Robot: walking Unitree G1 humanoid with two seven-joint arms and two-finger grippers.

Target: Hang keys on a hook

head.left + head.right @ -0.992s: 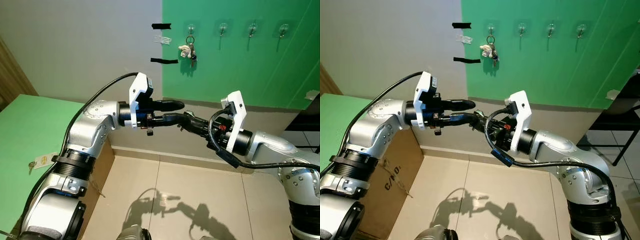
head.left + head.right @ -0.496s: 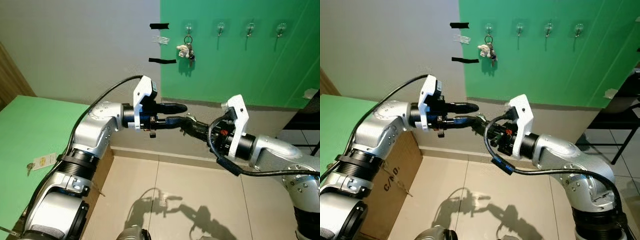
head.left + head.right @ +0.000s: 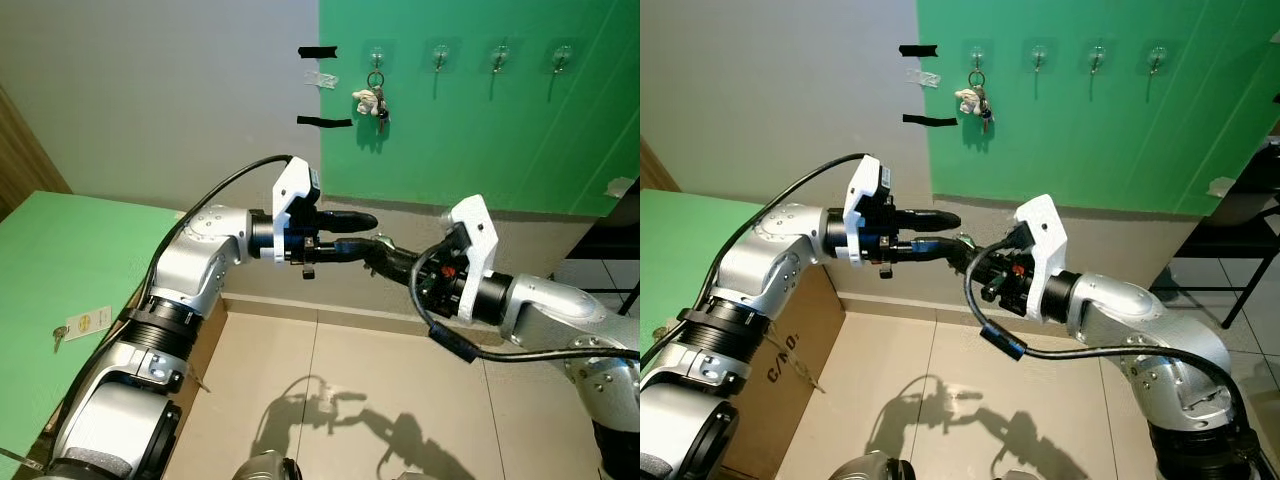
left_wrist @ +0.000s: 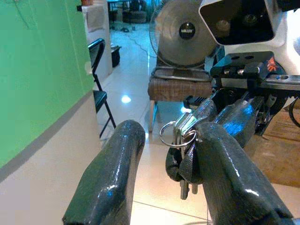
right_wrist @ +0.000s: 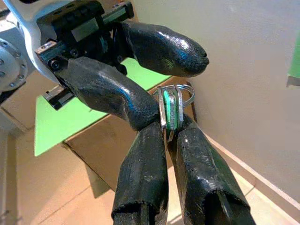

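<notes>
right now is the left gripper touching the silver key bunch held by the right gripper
Touching. The right wrist view shows one black finger of the left gripper pressed against the silver key bunch clamped by the right gripper.

Silver keys [image 5: 169,110] with green, black end effector [image 5: 165,140], green wall [image 3: 480,110].

Both arms are built of rounded silver shells joined by black ribbed rings, and each wrist carries a white angular bracket with a small camera housing. The left gripper [image 3: 352,232] and the right gripper [image 3: 381,252] each have two long, glossy black fingers [image 5: 145,44] with blunt rounded tips, mounted on black blocks with small screws showing. A thick black cable arcs over the left arm [image 3: 195,255], and another loops below the right arm [image 3: 545,305], ending in a blue-edged plug.
</notes>
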